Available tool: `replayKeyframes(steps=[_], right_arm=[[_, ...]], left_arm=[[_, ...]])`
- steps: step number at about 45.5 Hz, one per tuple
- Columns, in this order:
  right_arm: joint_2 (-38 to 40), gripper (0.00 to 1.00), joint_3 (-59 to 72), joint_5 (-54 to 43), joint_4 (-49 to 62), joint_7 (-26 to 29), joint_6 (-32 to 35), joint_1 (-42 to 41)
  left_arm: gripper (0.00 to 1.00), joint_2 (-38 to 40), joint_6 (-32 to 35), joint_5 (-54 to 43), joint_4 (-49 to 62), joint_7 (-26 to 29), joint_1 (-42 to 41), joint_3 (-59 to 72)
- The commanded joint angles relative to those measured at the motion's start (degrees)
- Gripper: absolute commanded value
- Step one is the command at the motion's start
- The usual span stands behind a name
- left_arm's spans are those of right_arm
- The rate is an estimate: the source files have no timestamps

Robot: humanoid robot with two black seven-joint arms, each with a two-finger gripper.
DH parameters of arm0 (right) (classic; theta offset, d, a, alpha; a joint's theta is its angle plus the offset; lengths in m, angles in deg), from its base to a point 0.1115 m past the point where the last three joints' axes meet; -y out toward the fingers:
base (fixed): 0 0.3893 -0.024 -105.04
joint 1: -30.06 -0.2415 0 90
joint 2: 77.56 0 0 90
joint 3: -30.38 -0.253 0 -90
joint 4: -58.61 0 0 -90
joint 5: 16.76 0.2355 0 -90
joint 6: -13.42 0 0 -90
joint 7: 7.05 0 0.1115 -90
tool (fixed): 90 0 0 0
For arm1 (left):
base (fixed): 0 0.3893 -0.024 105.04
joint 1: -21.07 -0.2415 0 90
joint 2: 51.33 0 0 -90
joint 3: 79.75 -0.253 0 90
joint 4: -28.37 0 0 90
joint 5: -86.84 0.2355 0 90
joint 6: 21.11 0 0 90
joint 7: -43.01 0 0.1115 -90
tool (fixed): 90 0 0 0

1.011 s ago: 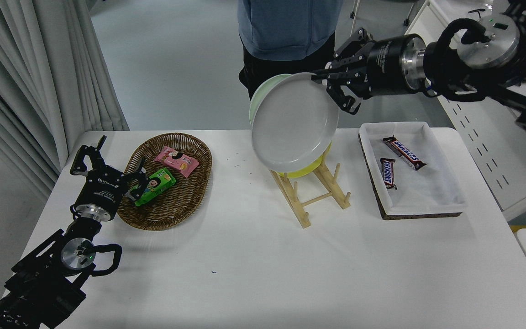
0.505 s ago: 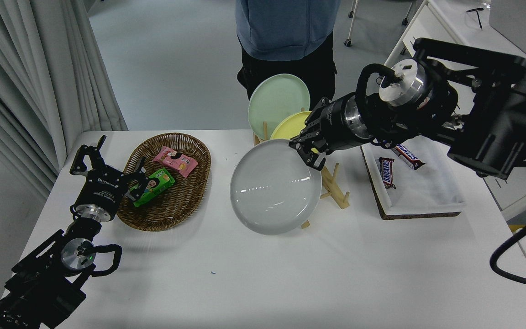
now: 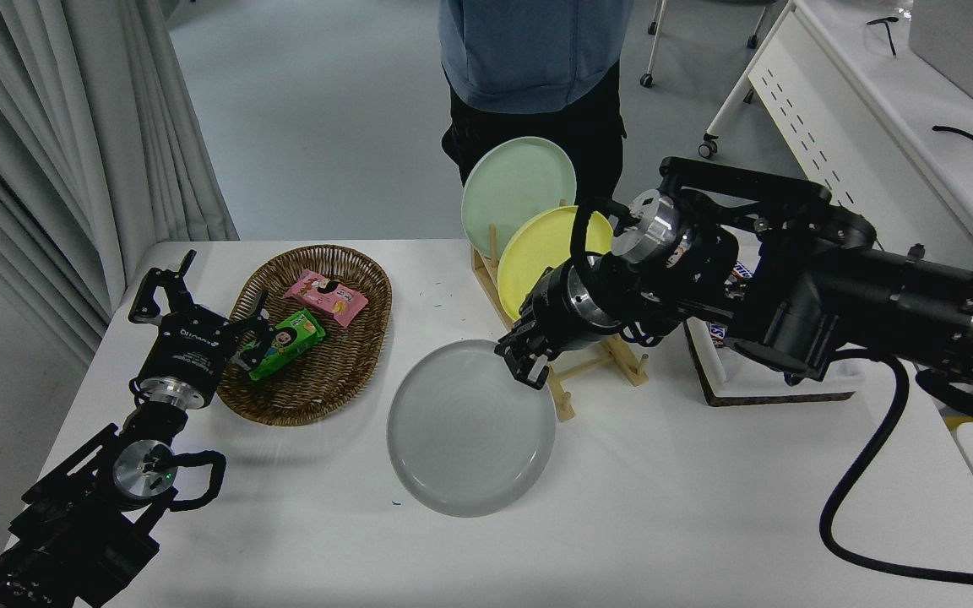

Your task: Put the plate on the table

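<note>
The light grey plate [image 3: 470,431] is held nearly flat over the white table [image 3: 664,523], in front of the wooden rack. My right gripper [image 3: 522,365] is shut on the plate's far right rim, its arm reaching in from the right. Whether the plate rests fully on the table cannot be told. My left gripper [image 3: 199,306] stays parked at the lower left beside the basket, fingers spread open and holding nothing.
A wooden rack [image 3: 596,359] holds a yellow plate [image 3: 537,245] and a pale green plate [image 3: 516,181]. A wicker basket [image 3: 317,371] of snack packs is at the left. A white-lined tray [image 3: 748,384] sits behind my right arm. A person [image 3: 533,76] stands at the far side.
My right arm carried the grey plate from up by the rack down and toward the near left, tilting it from upright to nearly flat over the tabletop.
</note>
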Motion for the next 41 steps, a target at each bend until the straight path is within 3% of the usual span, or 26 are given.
replayKeyframes(steps=[1,14,41], right_arm=[[-4.9,0.0,-1.6,0.1,5.5,0.1,-0.3,4.1],[-7.7,0.0,-2.0,4.2,13.9,-0.1,-0.3,7.6],[-7.7,0.0,-5.0,5.3,18.2,0.1,-0.3,15.2]], left_arm=[[1.0,0.0,0.0,0.0,-0.1,0.0,0.0,0.0],[1.0,0.0,0.0,0.0,-0.1,0.0,0.0,0.0],[1.0,0.0,0.0,0.0,-0.1,0.0,0.0,0.0]])
